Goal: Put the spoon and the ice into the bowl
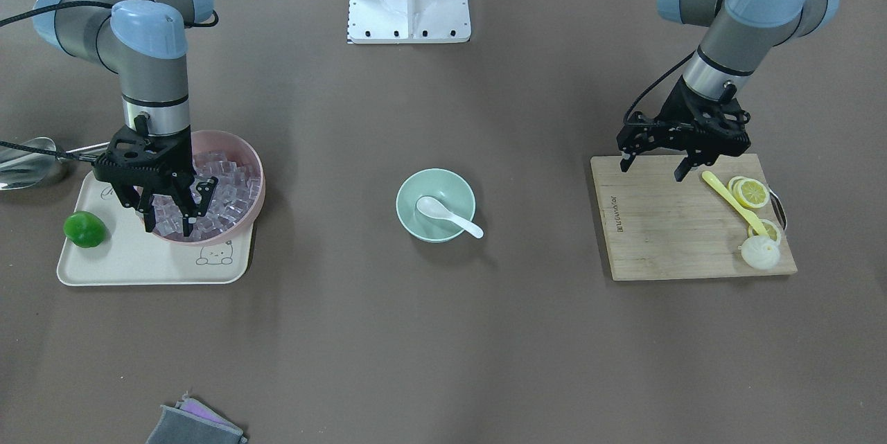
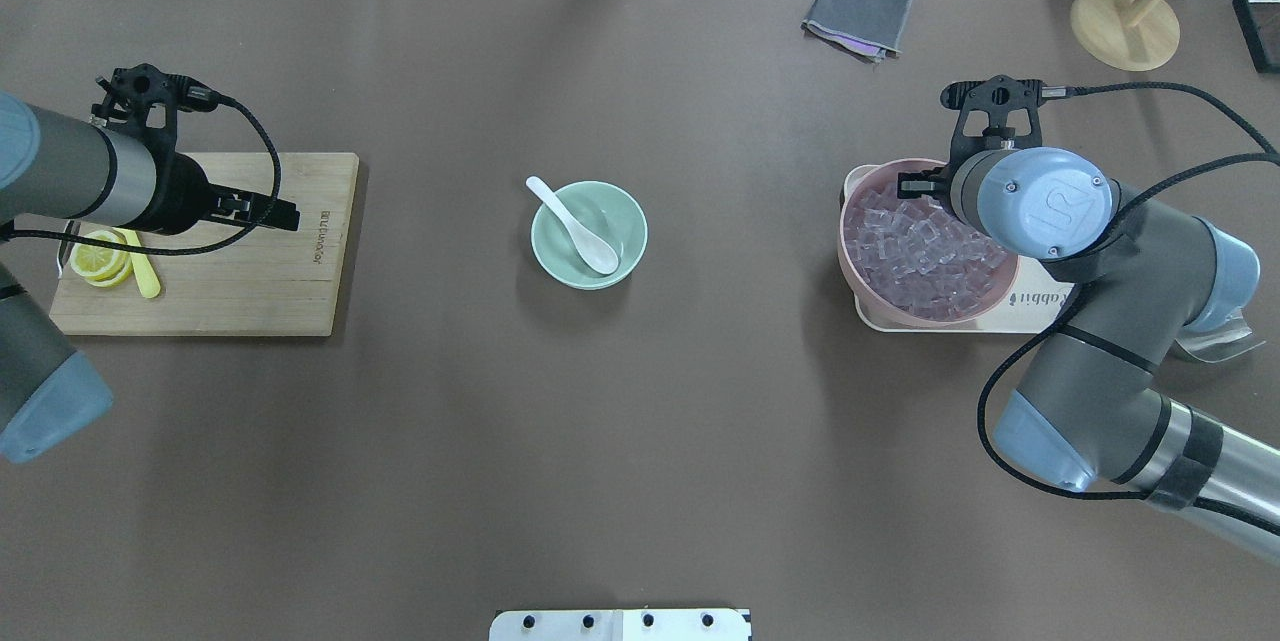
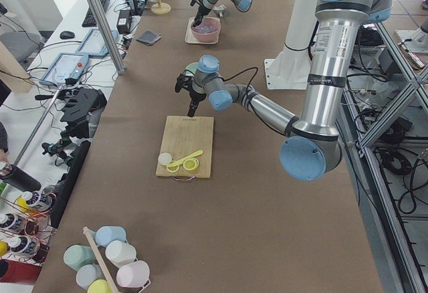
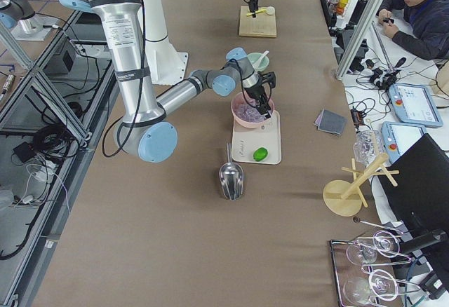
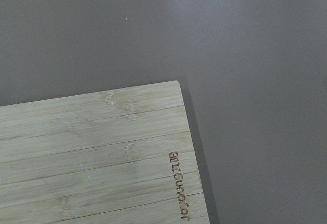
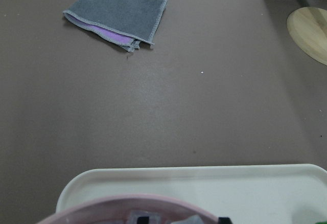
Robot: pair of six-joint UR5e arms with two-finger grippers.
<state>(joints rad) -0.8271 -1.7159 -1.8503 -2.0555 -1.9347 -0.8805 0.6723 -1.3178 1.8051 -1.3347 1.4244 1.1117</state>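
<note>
At mid-frame of the front view, the spoon (image 1: 449, 215) lies in the bowl (image 1: 414, 188). At left, the right gripper (image 1: 168, 224), jaws spread, dips among the ice (image 1: 232, 191) in the pink bowl (image 1: 253, 154). Judging by this, pinching one cube comes next. At right, the left gripper (image 1: 652, 168) hangs spread.

- table (image 1: 443, 333): flat dull brown all over, no pattern
- bowl (image 1: 443, 184): plain mint green; the spoon (image 1: 447, 216) in it is glossy white
- other bowl (image 1: 253, 160) is pink, and the ice (image 1: 229, 188) in it is clear with a pinkish tint
- tray (image 1: 138, 260): cream, with a tiny line-drawn bear face near one corner
- round thing (image 1: 85, 229) on the tray: bright green
- cutting board (image 1: 665, 229): pale striped bamboo, dark lettering along one edge
- yellow knife (image 1: 731, 201) is pale yellow, the lemon slices (image 1: 752, 192) have paler rims
- cloth (image 1: 194, 427): grey, purple peeking out
- scoop (image 1: 28, 161): shiny silver
- left gripper (image 1: 655, 170) and right gripper (image 1: 168, 228): both black
</note>
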